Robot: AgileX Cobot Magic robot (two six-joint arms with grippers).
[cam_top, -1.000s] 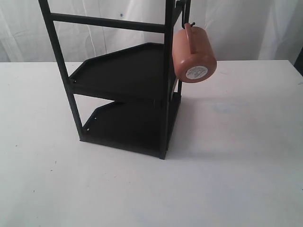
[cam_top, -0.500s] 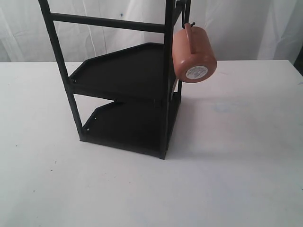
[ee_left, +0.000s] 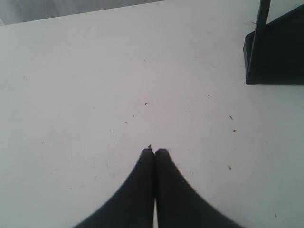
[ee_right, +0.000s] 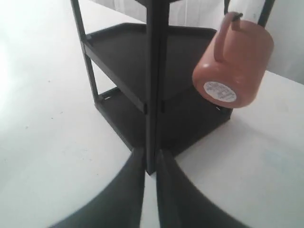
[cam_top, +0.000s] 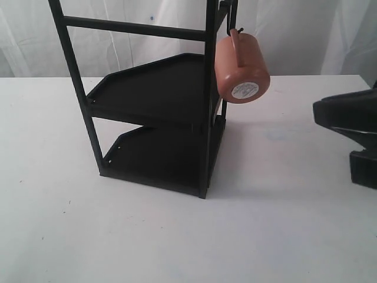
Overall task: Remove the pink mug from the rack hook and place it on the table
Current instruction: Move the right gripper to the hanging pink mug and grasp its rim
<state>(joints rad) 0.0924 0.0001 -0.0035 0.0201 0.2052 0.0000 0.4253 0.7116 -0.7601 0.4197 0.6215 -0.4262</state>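
The pink mug [cam_top: 241, 65] hangs by its handle on the rack hook [cam_top: 238, 30], base and white sticker facing out, at the right post of the black rack [cam_top: 159, 88]. My right gripper [cam_top: 316, 115] reaches in from the right edge above the table [cam_top: 283, 224], well right of the mug and a little lower. In the right wrist view the mug [ee_right: 235, 66] hangs on the hook [ee_right: 236, 15] far ahead of my right gripper [ee_right: 151, 153], whose jaws stand nearly together and hold nothing. My left gripper [ee_left: 155, 151] is shut over bare tabletop.
The rack has two black shelves and a top crossbar [cam_top: 132, 28]; a white curtain hangs behind. One bottom corner of the rack [ee_left: 275, 52] shows in the left wrist view. White tabletop stretches in front of and to the right of the rack.
My right gripper has come into the exterior view from the right edge. The mug and rack have not moved.
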